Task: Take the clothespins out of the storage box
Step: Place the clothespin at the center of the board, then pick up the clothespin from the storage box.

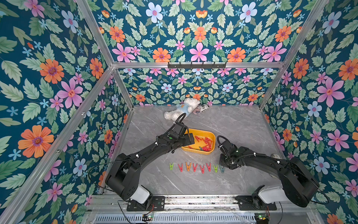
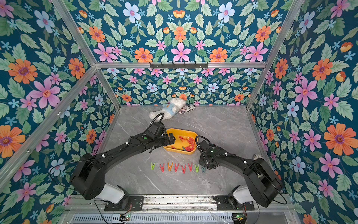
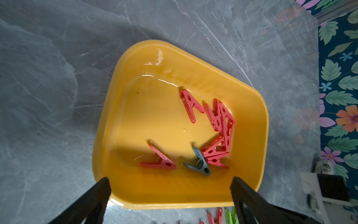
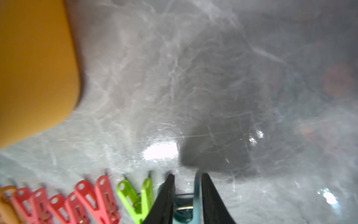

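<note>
Eight clothespins (image 1: 195, 167) lie in one row on the grey marbled table (image 1: 242, 131), on the robot's side of the storage box (image 1: 197, 151). Order from the robot's left: green, red, orange, red, red, red, green, then the grey-blue clothespin (image 1: 222, 169) at the end of the row. Storage box: yellow, shallow, rounded corners, near mid-table, just beyond the row. Contents in the left wrist view: one loose red peg (image 3: 188, 105), a tangled red heap (image 3: 220, 124) toward the wall on the robot's right, a further red peg (image 3: 160, 161) lying alone, and beside it a dark grey-blue peg (image 3: 199, 163) touching the heap. The exact count in the heap is unclear. Left gripper (image 3: 170, 178): over the box's left end in both top views, fingers spread wide and holding nothing. Right gripper (image 4: 187, 175): low at the right end of the row, fingers narrowly parted on either side of the grey-blue clothespin, one leg of which (image 4: 197, 184) lies against a finger. The blurred view does not settle whether they pinch it. White teddy bear (image 1: 182, 110): on its side at the far edge of the table, touching a small patterned cloth item (image 1: 200, 109), both well apart from the box.
</note>
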